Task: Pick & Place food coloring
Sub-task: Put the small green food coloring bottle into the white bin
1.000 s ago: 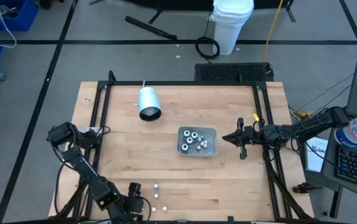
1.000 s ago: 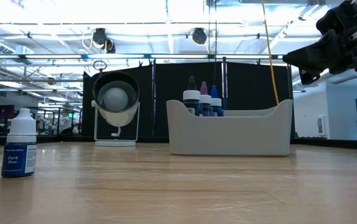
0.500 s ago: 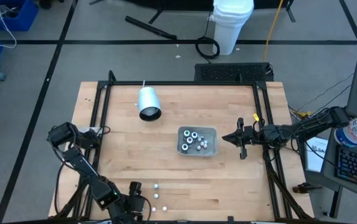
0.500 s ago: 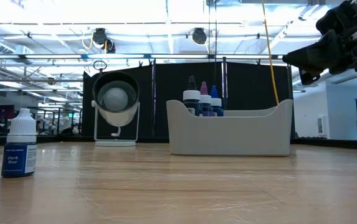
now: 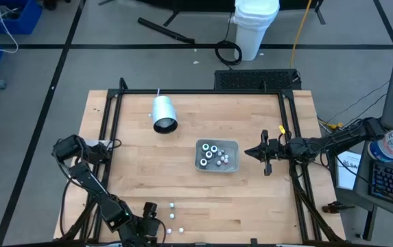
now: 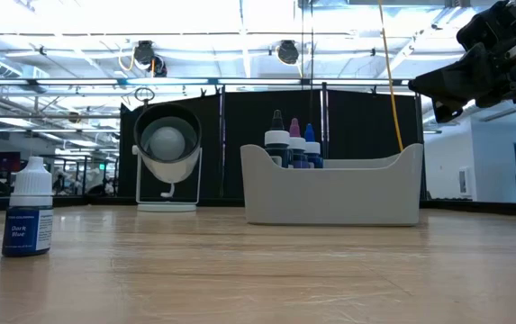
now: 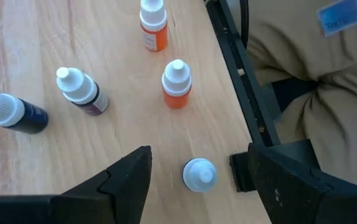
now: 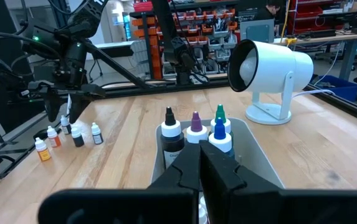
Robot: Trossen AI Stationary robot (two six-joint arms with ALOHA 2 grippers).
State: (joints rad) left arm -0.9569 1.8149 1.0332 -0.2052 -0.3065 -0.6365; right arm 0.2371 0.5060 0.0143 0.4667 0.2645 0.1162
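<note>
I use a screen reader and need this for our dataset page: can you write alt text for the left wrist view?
The open left end effector hangs over a white-capped food coloring bottle standing between its fingers on the wooden table. Four more small bottles stand beyond: two orange, one purple, one dark blue.

orange food coloring bottles [image 7: 176, 85] – white caps; grey tray [image 5: 217, 155]; white lamp [image 5: 163, 112]
</note>
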